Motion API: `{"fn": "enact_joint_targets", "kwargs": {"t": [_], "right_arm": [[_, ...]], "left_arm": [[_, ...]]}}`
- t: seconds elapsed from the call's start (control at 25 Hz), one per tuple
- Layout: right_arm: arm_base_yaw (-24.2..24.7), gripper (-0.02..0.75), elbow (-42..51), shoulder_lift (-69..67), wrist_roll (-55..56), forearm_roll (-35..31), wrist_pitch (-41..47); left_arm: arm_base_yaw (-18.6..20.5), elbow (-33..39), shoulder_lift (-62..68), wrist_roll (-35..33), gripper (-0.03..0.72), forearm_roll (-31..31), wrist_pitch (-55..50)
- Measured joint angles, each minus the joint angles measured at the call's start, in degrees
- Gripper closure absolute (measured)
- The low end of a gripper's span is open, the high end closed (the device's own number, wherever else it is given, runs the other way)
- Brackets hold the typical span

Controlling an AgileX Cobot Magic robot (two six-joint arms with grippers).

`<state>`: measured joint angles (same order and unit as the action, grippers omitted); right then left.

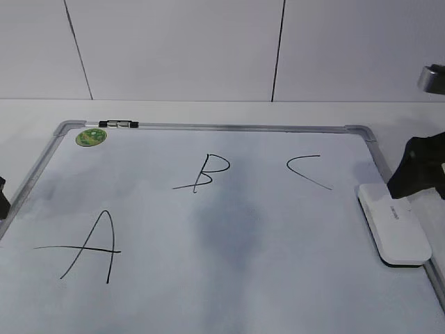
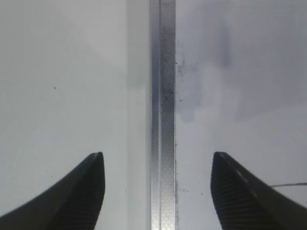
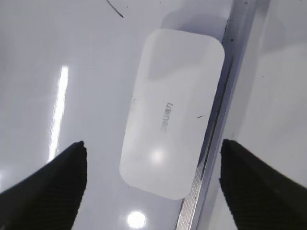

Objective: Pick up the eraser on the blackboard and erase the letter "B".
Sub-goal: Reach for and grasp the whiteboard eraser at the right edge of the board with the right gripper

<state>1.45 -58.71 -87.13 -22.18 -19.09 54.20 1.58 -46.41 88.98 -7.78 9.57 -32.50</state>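
Note:
The white eraser (image 1: 394,223) lies on the blackboard (image 1: 278,292) against its right frame; it also shows in the right wrist view (image 3: 171,112). The letter "B" (image 1: 208,172) is written at the board's upper middle. My right gripper (image 3: 152,148) is open and hovers above the eraser's near end, its fingers on either side; in the exterior view it (image 1: 416,167) is at the right edge. My left gripper (image 2: 157,160) is open and empty, straddling the board's left frame (image 2: 163,120).
A larger "A" (image 1: 90,245) is at the board's lower left and a "C" (image 1: 307,170) at the upper right. A green sticker (image 1: 91,137) and a marker (image 1: 118,124) sit at the top-left corner. A white wall stands behind.

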Motion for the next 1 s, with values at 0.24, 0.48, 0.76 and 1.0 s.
{"fn": "enact_joint_targets", "kwargs": {"t": [0.24, 0.48, 0.76, 1.0], "right_arm": [[0.00, 0.121, 0.00, -2.20, -1.41, -7.16, 0.59], [0.00, 0.186, 0.00, -2.23, -2.02, -11.43, 0.68], [-8.79, 0.189, -3.27, -2.23, 10.21, 5.03, 1.14], [-17.80, 0.190, -9.70, -3.59, 29.70, 21.86, 3.20]], "left_arm": [[0.00, 0.00, 0.03, 0.00, 0.174, 0.00, 0.13], [0.00, 0.00, 0.03, 0.00, 0.175, 0.00, 0.13], [0.00, 0.00, 0.03, 0.00, 0.176, 0.00, 0.13], [0.00, 0.00, 0.03, 0.00, 0.176, 0.12, 0.13]]}}
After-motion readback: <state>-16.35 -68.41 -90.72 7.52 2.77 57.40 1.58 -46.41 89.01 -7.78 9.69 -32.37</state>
